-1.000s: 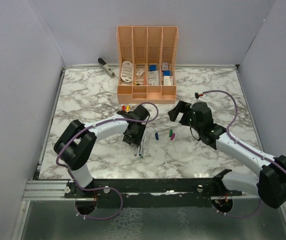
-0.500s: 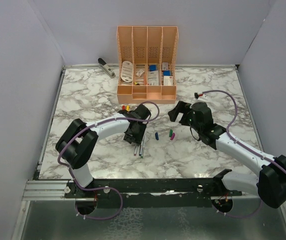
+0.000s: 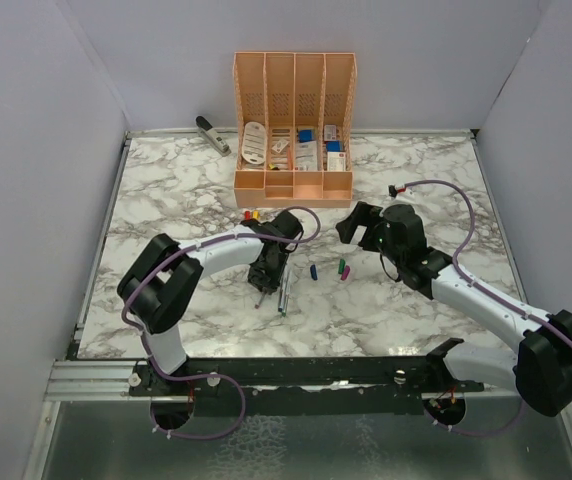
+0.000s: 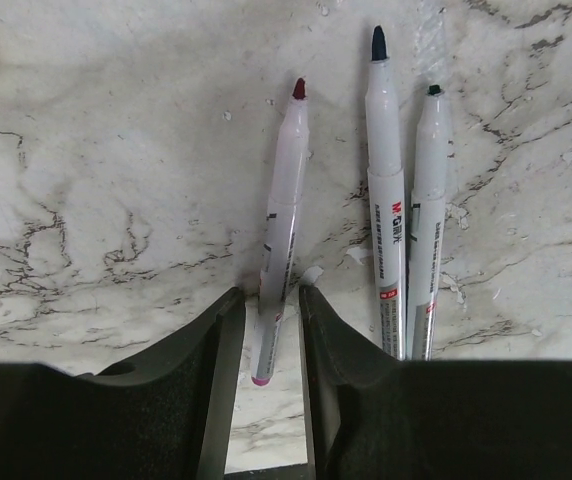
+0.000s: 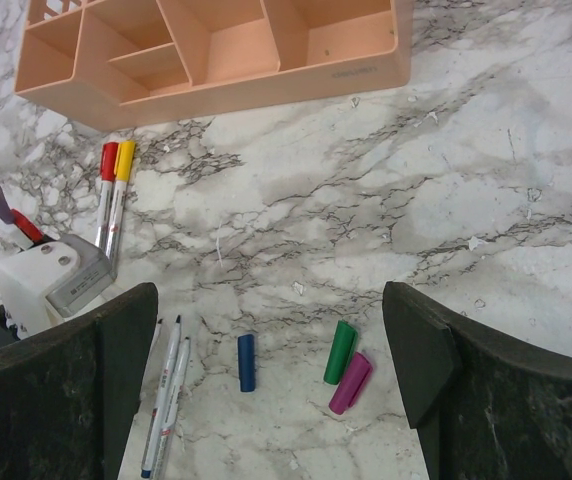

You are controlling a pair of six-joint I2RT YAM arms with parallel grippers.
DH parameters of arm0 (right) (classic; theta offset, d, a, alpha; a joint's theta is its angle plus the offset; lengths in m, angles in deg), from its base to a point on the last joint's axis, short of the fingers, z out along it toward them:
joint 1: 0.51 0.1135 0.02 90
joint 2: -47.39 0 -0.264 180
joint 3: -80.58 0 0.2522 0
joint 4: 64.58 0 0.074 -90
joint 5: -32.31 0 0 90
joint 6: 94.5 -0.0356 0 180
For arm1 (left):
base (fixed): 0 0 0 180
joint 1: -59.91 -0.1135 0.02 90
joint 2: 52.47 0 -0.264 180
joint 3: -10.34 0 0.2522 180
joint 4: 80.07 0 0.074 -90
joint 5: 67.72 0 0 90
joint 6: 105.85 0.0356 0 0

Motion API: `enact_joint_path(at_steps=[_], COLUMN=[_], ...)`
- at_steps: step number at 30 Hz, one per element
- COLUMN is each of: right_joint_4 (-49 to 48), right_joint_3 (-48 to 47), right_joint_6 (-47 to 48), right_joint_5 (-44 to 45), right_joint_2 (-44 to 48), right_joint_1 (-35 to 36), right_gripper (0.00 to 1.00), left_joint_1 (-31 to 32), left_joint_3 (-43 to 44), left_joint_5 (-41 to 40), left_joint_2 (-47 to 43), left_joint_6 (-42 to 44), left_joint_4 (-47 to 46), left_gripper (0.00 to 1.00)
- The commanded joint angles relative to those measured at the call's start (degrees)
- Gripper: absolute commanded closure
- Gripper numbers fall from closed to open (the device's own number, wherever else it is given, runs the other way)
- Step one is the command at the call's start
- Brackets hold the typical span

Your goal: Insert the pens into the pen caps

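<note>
In the left wrist view my left gripper [image 4: 271, 300] is closing on a pale pen with a dark red tip [image 4: 284, 220]; its magenta end shows between the jaws. Two more pens, blue-tipped [image 4: 386, 210] and dark-tipped [image 4: 428, 210], lie side by side just right of it. In the top view that gripper [image 3: 266, 275] is left of the loose caps. My right gripper [image 5: 266, 300] is open wide above a blue cap [image 5: 247, 362], a green cap [image 5: 341, 351] and a magenta cap [image 5: 351, 382]. Two pens wearing a red cap [image 5: 108, 160] and a yellow cap [image 5: 124, 158] lie near the organiser.
A peach desk organiser [image 3: 293, 125] with small items stands at the back centre. A grey stapler [image 3: 211, 133] lies at the back left. White walls close in the marble table [image 3: 416, 170]. The right arm's purple cable [image 3: 446, 190] loops over the table.
My left gripper has shifted slightly, and the red-tipped pen has swung away from the other two, its near end now pointing left.
</note>
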Motion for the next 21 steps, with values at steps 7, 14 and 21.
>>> enact_joint_path(at_steps=[7, 14, 21], right_joint_4=[-0.1, -0.1, 0.0], right_joint_3=[-0.7, -0.6, 0.0], right_joint_6=[-0.8, -1.4, -2.0], right_joint_5=[0.2, 0.0, 0.1], right_joint_2=[-1.0, -0.8, -0.2], right_joint_1=[0.0, 0.0, 0.0], right_gripper=[0.07, 0.07, 0.07], left_joint_1=[0.3, 0.1, -0.4], left_joint_3=[2.3, 4.8, 7.2], left_joint_5=[-6.6, -4.8, -2.6], left_joint_2=[5.7, 9.1, 11.7], left_joint_6=[4.5, 7.6, 10.8], left_joint_4=[5.6, 5.5, 3.9], left_gripper=[0.67, 0.66, 0.66])
